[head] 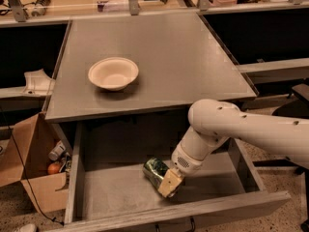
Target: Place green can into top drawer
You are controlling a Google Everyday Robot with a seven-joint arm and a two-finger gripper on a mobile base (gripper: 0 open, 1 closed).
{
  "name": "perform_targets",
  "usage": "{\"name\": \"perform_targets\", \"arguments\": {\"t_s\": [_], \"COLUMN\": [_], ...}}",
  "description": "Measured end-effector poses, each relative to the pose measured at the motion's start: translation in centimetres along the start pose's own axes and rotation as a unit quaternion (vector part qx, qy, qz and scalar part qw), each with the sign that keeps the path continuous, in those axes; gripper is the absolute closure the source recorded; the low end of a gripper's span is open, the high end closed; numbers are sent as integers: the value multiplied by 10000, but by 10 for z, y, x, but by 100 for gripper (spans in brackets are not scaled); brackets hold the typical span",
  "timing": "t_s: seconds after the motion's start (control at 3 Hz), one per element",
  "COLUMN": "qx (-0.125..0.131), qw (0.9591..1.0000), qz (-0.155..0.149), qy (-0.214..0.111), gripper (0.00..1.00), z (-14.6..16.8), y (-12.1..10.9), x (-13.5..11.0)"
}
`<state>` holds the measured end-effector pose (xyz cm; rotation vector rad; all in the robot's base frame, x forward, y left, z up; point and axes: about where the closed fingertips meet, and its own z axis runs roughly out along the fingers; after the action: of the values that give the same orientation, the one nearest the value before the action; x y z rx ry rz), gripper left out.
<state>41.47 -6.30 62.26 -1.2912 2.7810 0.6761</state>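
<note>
I see the gripper [170,183] at the dented green-and-silver metal can [154,169] inside the wide grey wood-grain drawer [111,190], below the tabletop's front edge; label unreadable.

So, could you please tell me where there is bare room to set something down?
In the top drawer, the floor between its left wall and the green can is bare; the pincer, at the can, and the arm crowd the middle and right. The desk right of the bowl is free.
</note>
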Motion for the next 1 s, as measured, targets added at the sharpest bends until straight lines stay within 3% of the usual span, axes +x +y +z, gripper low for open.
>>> {"name": "perform_targets", "arguments": {"t_s": [0.67,1.0], "qx": [0,0], "qw": [10000,10000], "qz": [0,0], "qy": [0,1], "gripper": [3,0], "z": [0,0], "y": [0,0], "x": [0,0]}}
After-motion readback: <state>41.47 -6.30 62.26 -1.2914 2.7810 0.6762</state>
